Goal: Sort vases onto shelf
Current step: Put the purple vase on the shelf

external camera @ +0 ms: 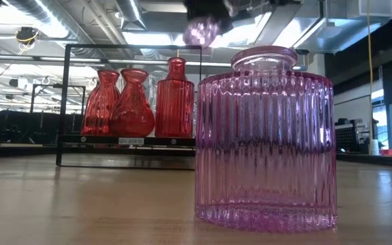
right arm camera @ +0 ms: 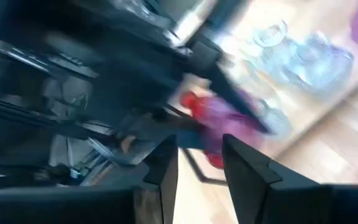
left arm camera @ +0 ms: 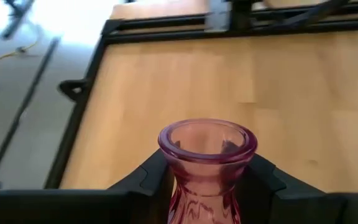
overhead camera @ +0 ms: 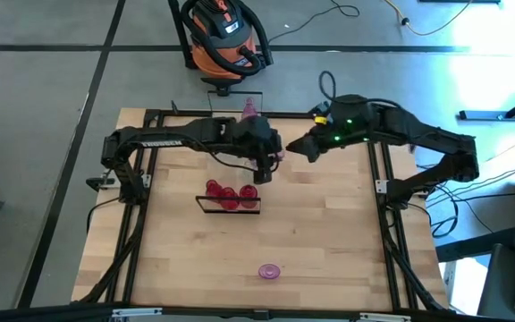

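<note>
My left gripper (left arm camera: 207,174) is shut on a pink glass vase (left arm camera: 207,146), high above the table's middle (overhead camera: 275,156). In the low view the vase's bulb (external camera: 201,30) hangs at the top. Three red vases (external camera: 135,102) stand on the shelf (external camera: 128,141), a light plank in a thin black frame (overhead camera: 231,207), just nearer than the held vase. A ribbed pink jar-shaped vase (external camera: 264,136) stands near the table's near edge (overhead camera: 269,271). Another pink vase (overhead camera: 250,109) stands at the far edge. My right gripper (overhead camera: 295,148) hovers open and holds nothing (right arm camera: 197,162), just right of the held vase. My left gripper pinches the pink vase's narrow neck (left arm camera: 207,190) just under the flared rim, one finger (left arm camera: 148,177) on each side. The fingers slant down from the table's left. The vase is lifted clear, mouth up, its bulb hanging below the fingers.
Several clear glass vases (right arm camera: 303,56) show past my right gripper's fingers, beside the red ones. A black metal frame (overhead camera: 141,179) runs around the wooden tabletop. An orange shop vacuum (overhead camera: 226,36) stands on the floor beyond the far edge.
</note>
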Available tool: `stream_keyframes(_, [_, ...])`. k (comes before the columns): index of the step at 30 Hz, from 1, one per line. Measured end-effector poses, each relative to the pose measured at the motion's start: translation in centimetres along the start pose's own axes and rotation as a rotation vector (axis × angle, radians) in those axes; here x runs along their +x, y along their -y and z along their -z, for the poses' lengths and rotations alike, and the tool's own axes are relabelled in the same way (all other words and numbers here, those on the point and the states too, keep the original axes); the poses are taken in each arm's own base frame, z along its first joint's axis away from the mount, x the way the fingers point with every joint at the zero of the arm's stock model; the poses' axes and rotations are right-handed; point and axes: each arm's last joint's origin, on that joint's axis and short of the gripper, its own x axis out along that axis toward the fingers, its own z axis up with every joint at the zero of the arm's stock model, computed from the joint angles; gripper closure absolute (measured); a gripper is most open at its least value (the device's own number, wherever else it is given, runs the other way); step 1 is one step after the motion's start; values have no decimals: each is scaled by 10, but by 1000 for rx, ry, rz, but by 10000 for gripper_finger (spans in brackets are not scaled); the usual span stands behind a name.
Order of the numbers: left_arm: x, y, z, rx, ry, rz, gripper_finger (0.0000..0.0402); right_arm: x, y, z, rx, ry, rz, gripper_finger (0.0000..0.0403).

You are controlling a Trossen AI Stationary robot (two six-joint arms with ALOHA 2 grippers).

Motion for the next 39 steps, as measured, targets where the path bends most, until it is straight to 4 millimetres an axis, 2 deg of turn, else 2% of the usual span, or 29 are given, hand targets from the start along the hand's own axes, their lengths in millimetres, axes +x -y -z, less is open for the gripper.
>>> stream_keyframes(2, [2, -1, 2, -3, -18, -33, 283, -4, -1, 1, 13, -6, -9, 287])
stream_keyframes(6, [-8, -2, 0, -18, -17, -57, 283, -8, -1, 3, 17, -9, -5, 287])
stream_keyframes(11, [-15, -4, -4, -25, 30, -58, 283, -29, -7, -2, -10, 42, -4, 287])
stream_keyframes(17, [-63, -26, -10, -71, 132, -121, 283, -42, -4, 2, -30, 45, 55, 287])
stream_keyframes(21, [-101, -48, 1, -112, 257, -165, 283, -49, -1, 6, -32, 36, 98, 287])
stream_keyframes(25, [-125, -69, 40, -157, 410, -178, 283, -49, 1, 8, -31, 18, 126, 287])
stream_keyframes(30, [-139, -89, 108, -221, 603, -252, 283, -50, 1, 8, -33, 25, 127, 287])
stream_keyframes(36, [-120, -116, 190, -332, 798, -293, 283, -50, 2, 7, -34, 57, 159, 287])
stream_keyframes(39, [-105, -132, 225, -375, 793, -308, 283, -50, 2, 5, -35, 79, 166, 288])
